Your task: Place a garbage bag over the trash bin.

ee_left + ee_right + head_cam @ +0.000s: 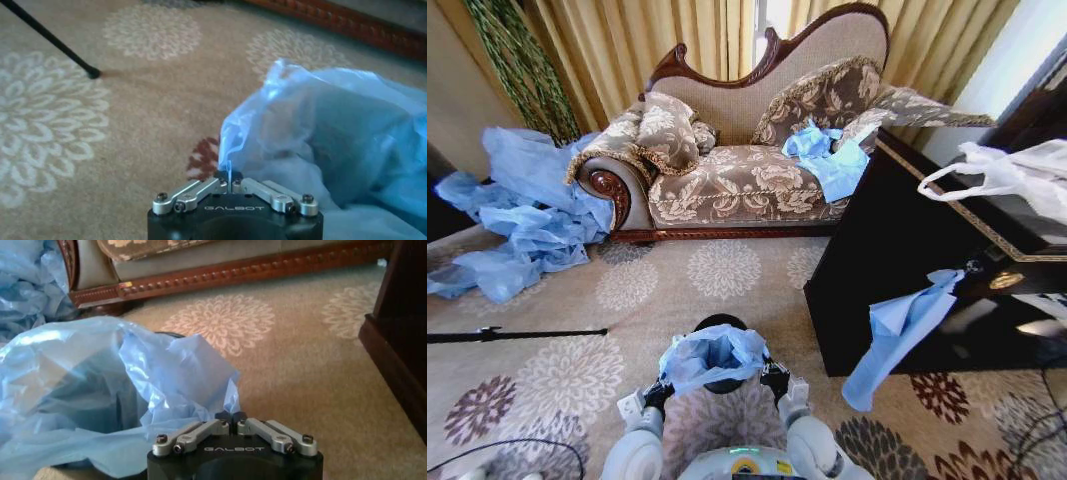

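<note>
The garbage bag (714, 357) is light blue, thin and crinkly, and is spread open over the small black trash bin (721, 322) on the carpet just in front of me. The bin's dark rim shows behind and under the plastic. My left gripper (659, 392) is shut on the bag's left edge, and my right gripper (774, 378) is shut on its right edge. In the left wrist view the left gripper (228, 176) pinches a fold of the garbage bag (327, 135). In the right wrist view the right gripper (231, 416) pinches the garbage bag (113, 390).
A patterned sofa (747, 180) stands ahead with blue plastic on its seat. A heap of blue sheeting (522, 215) lies at the left. A dark cabinet (927, 270) at the right carries a white bag (1017, 175) and hanging blue plastic. A black rod (517, 334) lies on the carpet.
</note>
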